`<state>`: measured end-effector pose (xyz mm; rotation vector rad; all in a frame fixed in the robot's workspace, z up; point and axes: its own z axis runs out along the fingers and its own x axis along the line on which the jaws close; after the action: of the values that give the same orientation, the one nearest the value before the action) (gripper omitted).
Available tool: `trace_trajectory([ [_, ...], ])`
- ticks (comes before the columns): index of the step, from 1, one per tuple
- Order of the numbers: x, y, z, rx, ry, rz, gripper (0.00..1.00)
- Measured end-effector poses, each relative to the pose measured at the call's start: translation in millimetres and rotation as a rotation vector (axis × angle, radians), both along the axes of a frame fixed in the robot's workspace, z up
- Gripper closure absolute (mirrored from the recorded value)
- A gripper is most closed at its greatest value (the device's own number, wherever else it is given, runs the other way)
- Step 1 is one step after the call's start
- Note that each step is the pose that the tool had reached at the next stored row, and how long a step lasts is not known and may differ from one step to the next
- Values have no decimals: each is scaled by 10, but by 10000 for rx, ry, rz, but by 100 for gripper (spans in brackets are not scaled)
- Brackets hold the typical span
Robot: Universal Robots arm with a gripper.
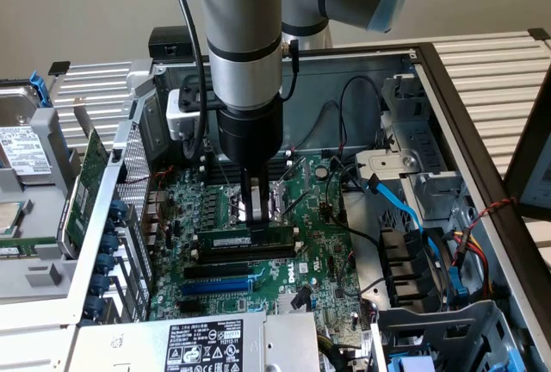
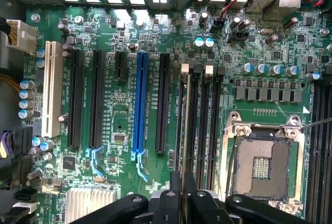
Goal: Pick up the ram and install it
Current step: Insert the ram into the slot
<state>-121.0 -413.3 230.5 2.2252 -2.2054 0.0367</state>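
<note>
Green ram [image 1: 238, 239] stands on edge at the black slots [image 1: 245, 256], its top pinched between the gripper's [image 1: 250, 217] nearly closed jaws.

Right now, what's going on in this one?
A robot arm reaches down into an open computer case. Its fingers are closed on the top edge of the ram, which stands upright along one of the black memory slots on the motherboard, next to the empty CPU socket. Whether the stick is fully seated cannot be told.
</note>
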Motion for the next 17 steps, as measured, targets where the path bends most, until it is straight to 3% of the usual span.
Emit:
trace_trajectory([
  [17,-1,-2,-29,-4,2,0,86],
])
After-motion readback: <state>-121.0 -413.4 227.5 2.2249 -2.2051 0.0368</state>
